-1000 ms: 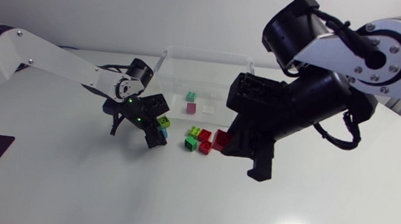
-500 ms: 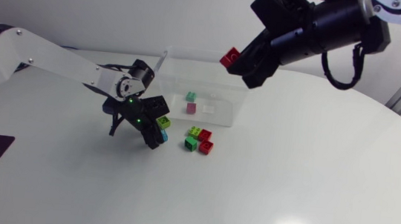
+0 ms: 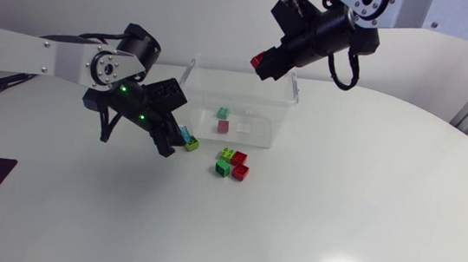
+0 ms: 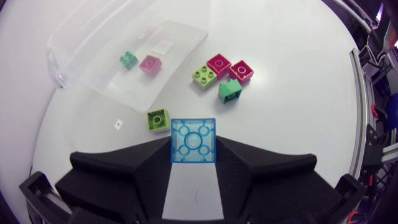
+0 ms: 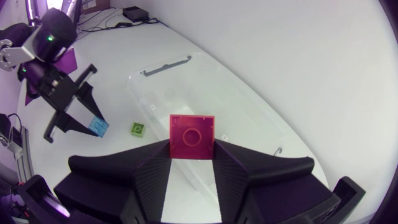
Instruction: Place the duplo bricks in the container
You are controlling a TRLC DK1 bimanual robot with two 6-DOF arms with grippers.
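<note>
Head view: the left gripper (image 3: 173, 142) clasps a blue brick (image 3: 185, 134) close by a lime brick (image 3: 191, 145), near the clear container (image 3: 280, 123). The right gripper (image 3: 265, 64) clamps a red brick (image 3: 260, 61) by the container's far rim. A second ago that brick was already in the gripper, and the left arm sat lower.

Left wrist view: the blue brick sits between the fingertips, with the lime one just ahead. A green brick (image 4: 129, 60) and a pink brick (image 4: 150, 64) lie inside the container.

Right wrist view: the red brick shows directly above the container's open top.
</note>
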